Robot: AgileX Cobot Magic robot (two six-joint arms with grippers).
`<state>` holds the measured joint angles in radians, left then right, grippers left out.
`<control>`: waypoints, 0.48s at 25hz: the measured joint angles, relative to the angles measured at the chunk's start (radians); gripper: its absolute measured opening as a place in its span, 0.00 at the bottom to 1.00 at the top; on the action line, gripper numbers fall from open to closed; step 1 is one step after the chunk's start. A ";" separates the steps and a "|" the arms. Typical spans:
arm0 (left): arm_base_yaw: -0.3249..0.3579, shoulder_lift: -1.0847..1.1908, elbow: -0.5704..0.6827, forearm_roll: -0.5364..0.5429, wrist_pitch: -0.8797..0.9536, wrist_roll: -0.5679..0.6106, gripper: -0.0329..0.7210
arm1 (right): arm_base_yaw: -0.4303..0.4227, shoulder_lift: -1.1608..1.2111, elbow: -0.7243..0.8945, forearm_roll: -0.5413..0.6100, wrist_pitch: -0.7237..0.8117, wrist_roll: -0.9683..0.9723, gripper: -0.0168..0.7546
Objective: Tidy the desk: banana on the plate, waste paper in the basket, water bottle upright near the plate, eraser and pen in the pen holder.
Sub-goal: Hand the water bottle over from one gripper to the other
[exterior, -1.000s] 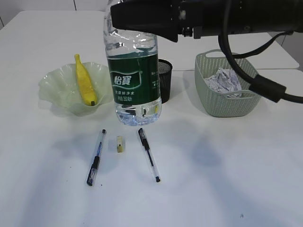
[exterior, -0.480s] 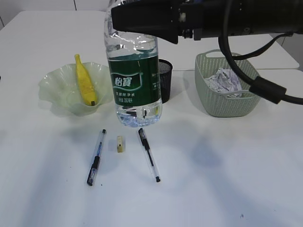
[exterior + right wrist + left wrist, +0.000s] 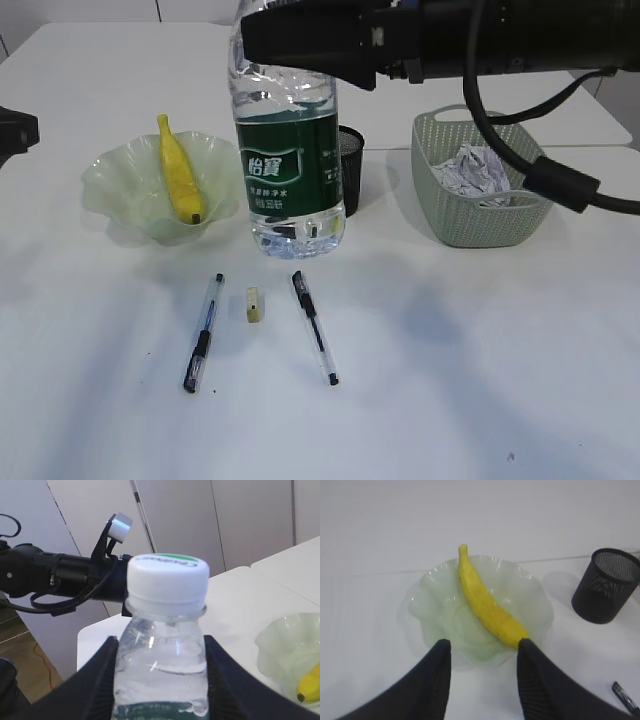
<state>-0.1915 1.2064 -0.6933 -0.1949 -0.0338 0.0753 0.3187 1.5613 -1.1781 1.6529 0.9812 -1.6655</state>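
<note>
Exterior view, white desk (image 3: 480,380), grey wall panels (image 3: 200,525)

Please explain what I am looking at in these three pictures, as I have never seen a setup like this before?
This is a two-armed robot tidying a white table. The wide picture comes from a camera facing the desk. The other two come from cameras on each arm's wrist.

In the wide picture, the right end effector grips a water bottle near its neck, upright, beside a green plate holding a banana. The bottle's base is off the table. Behind it is a black mesh pen holder, and to the right a basket with crumpled paper. Two pens and a small eraser lie in front.

The right wrist picture looks past the bottle's cap. The left wrist picture shows the left end effector, open and empty, to the left of the plate.
</note>
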 joint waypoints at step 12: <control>-0.030 0.022 0.138 0.241 -0.577 -0.283 0.49 | 0.000 0.000 0.000 0.004 -0.038 0.000 0.45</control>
<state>-0.2215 1.2286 -0.5552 0.0465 -0.6106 -0.2080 0.3187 1.5613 -1.1781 1.6567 0.9435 -1.6655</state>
